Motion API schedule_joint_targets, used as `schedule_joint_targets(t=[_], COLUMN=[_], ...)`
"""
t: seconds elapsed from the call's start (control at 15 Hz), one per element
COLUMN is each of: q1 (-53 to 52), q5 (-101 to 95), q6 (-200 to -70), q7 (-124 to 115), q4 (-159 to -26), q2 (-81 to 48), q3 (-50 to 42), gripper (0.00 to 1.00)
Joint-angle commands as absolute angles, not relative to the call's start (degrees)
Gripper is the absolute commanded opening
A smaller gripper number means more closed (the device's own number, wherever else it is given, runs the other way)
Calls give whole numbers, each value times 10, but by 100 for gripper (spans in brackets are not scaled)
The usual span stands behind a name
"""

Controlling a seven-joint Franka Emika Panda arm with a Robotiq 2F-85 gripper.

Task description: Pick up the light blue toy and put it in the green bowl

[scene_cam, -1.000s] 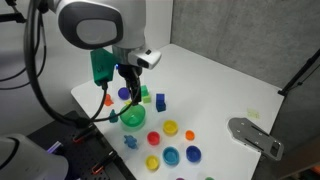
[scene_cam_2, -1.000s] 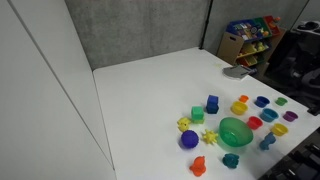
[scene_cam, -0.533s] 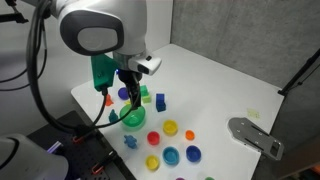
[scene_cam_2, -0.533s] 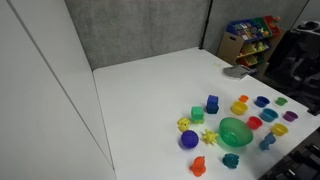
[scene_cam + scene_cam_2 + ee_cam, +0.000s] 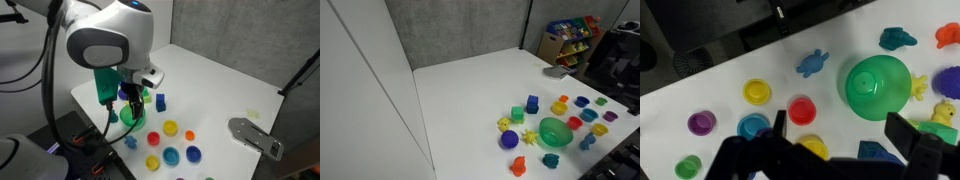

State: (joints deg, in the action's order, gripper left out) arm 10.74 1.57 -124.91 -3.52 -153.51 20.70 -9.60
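One green bowl (image 5: 549, 134), one purple ball (image 5: 509, 139), one blue block (image 5: 532, 103)

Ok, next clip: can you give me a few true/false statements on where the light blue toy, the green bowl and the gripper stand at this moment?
1. The light blue toy lies inside the green bowl. False: it lies on the table beside the bowl, apart from it.
2. The gripper is open and holds nothing. True.
3. In the wrist view a red cup stands on the table next to a yellow cup. True.
4. The purple ball rests in the green bowl. False: it sits on the table, apart from the bowl.
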Motion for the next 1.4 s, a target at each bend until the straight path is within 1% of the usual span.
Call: schedule_joint_targets(t=[0.0, 0.4, 0.87, 1.07, 1.33], q1=[115, 124, 110, 106, 117], q5=[10, -21, 6, 45, 128], q6=[-1284, -1423, -1547, -1593, -1632], q7=[15, 44, 45, 54, 76], q4=[-1550, -1584, -1590, -1590, -1588], q2=[171, 74, -35, -76, -116], q3=[-116, -125, -113, -96, -49], gripper=[100, 100, 100, 100, 100])
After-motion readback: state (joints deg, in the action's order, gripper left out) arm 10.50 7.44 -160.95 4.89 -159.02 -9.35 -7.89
